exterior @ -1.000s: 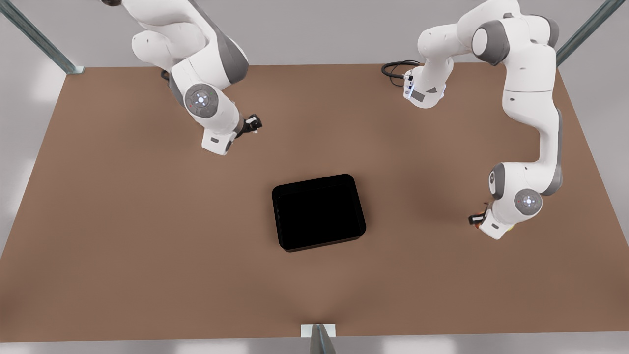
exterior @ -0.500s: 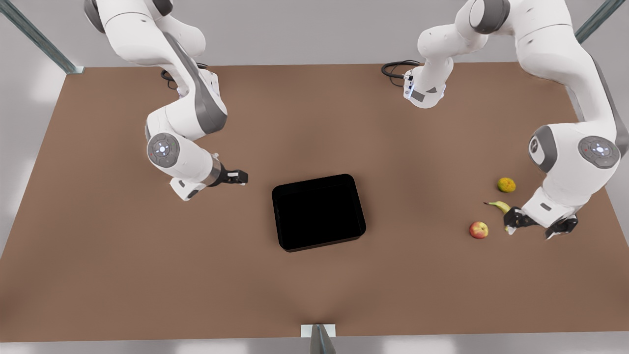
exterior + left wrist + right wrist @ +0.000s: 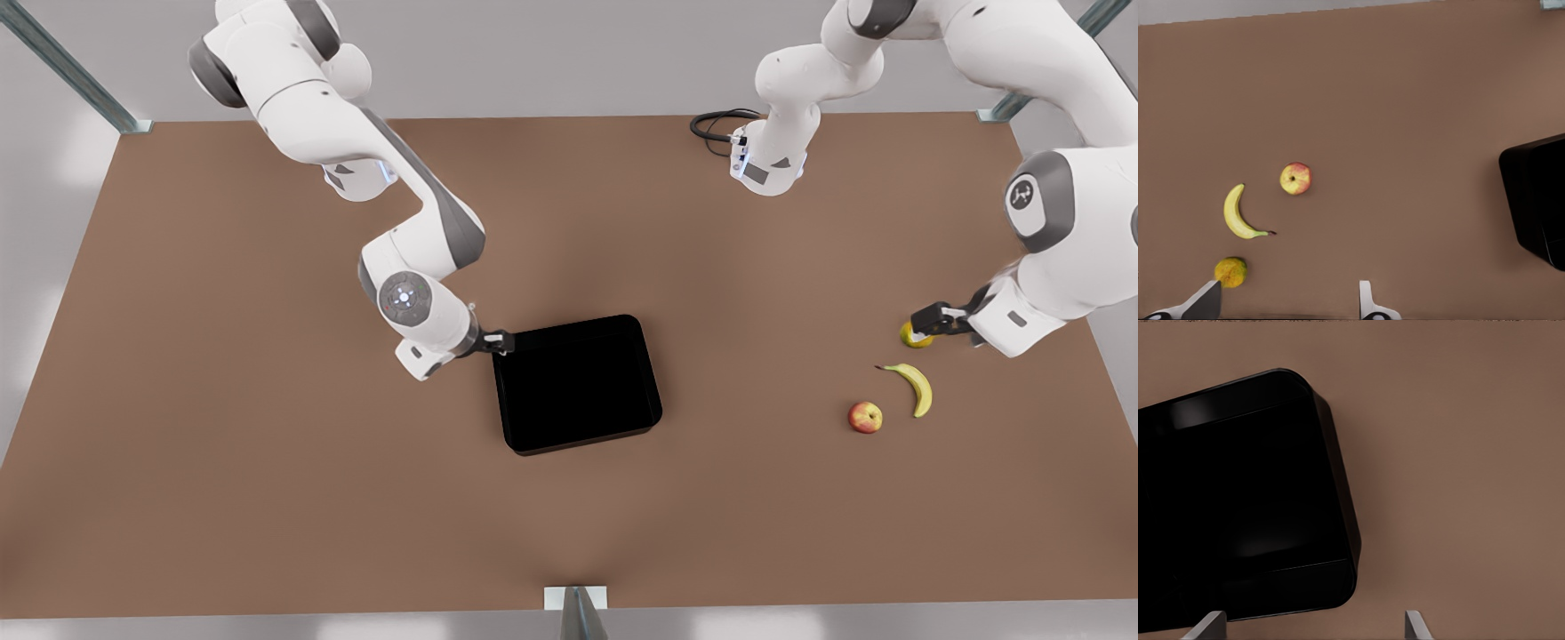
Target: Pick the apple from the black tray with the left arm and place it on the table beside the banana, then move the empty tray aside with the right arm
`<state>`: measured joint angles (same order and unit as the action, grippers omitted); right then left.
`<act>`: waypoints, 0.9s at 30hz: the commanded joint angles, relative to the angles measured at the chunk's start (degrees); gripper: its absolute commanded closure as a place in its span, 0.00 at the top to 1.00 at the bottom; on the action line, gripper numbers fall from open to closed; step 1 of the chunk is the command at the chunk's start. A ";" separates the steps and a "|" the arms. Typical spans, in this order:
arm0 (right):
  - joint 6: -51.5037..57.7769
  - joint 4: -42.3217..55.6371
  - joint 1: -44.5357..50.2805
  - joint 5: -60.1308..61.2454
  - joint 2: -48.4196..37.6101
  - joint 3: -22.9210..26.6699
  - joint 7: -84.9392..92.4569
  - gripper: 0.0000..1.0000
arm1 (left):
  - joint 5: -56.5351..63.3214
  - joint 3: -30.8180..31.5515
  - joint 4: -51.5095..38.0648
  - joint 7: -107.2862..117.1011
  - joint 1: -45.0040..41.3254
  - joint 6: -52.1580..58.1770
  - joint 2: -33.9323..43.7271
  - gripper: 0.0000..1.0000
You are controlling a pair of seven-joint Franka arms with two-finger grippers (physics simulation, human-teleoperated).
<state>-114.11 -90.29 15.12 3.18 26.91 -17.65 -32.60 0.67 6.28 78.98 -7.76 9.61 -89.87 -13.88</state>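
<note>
Field notes, front view as the dial, twelve o'clock at the far edge.

The shallow glossy black rectangular tray is lying near the centre of the large flat matte brown table, carrying nothing inside.

The small round red-and-yellow apple is sitting on the bare tabletop at about four o'clock from the tray, well apart from it. The small curved yellow banana with a dark stem tip is lying just beside the apple, at the apple's two o'clock, not touching it. The bumpy yellow-green round fruit is resting near the banana at the banana's twelve o'clock.

The left gripper on the white left arm is hovering over the bumpy fruit, partly covering it. In the left wrist view its pale fingers are standing wide apart, released, holding nothing; apple, banana and bumpy fruit are lying beyond them, with a corner of the tray farther off.

The right gripper on the white right arm is sitting at the tray's ten o'clock corner, at or just beside the rim; contact cannot be told. In the right wrist view its fingers are spread, released, with the tray's rounded corner between and ahead of them.
</note>
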 commanded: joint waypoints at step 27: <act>-16.50 5.66 3.34 -18.39 17.03 0.16 -6.87 1.00 | 1.00 -0.12 -1.90 3.10 -0.12 0.75 -1.95 1.00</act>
<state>-129.62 -84.51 18.41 -13.28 43.95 -17.46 -38.19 1.61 6.14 77.11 -5.29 9.49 -89.15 -15.90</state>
